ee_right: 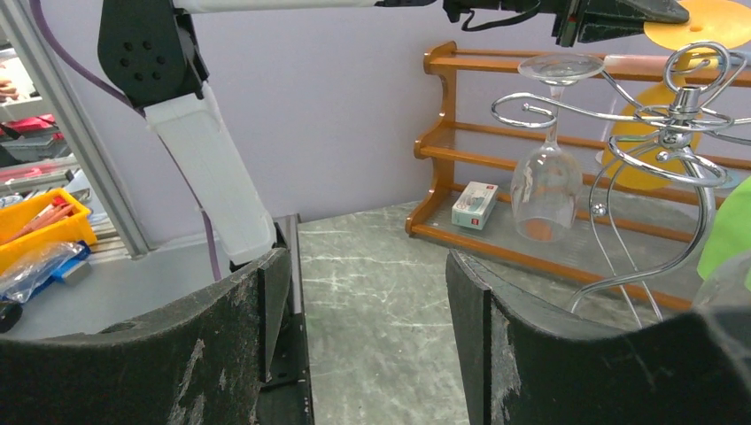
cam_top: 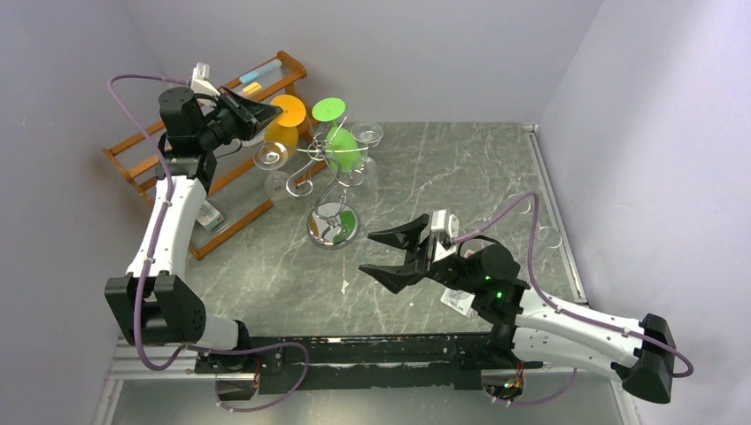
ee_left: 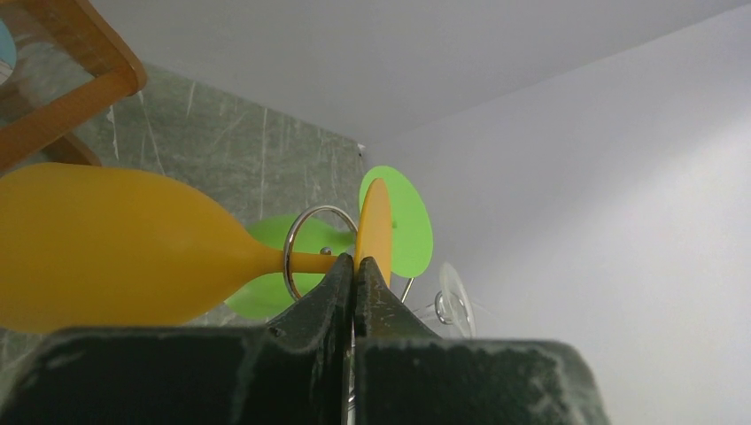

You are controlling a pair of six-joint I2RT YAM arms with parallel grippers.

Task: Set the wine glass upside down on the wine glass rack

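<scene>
The orange wine glass (cam_top: 283,131) is upside down at the chrome wine glass rack (cam_top: 329,168), foot up. In the left wrist view its stem passes through a chrome ring (ee_left: 297,237) of the rack. My left gripper (cam_top: 264,113) is shut on the rim of the glass's orange foot (ee_left: 375,221); the bowl (ee_left: 106,248) hangs to the left. My right gripper (cam_top: 391,257) is open and empty, high over the table in front of the rack's round base (cam_top: 333,228). Its view shows the rack (ee_right: 682,115) and the orange foot (ee_right: 700,22).
A green glass (cam_top: 342,146) and clear glasses (cam_top: 271,159) (cam_top: 366,135) hang upside down on the rack. A brown wooden shelf rack (cam_top: 177,155) stands at the back left with a small box (ee_right: 474,205) on it. Clear glassware (cam_top: 531,217) lies near the right wall.
</scene>
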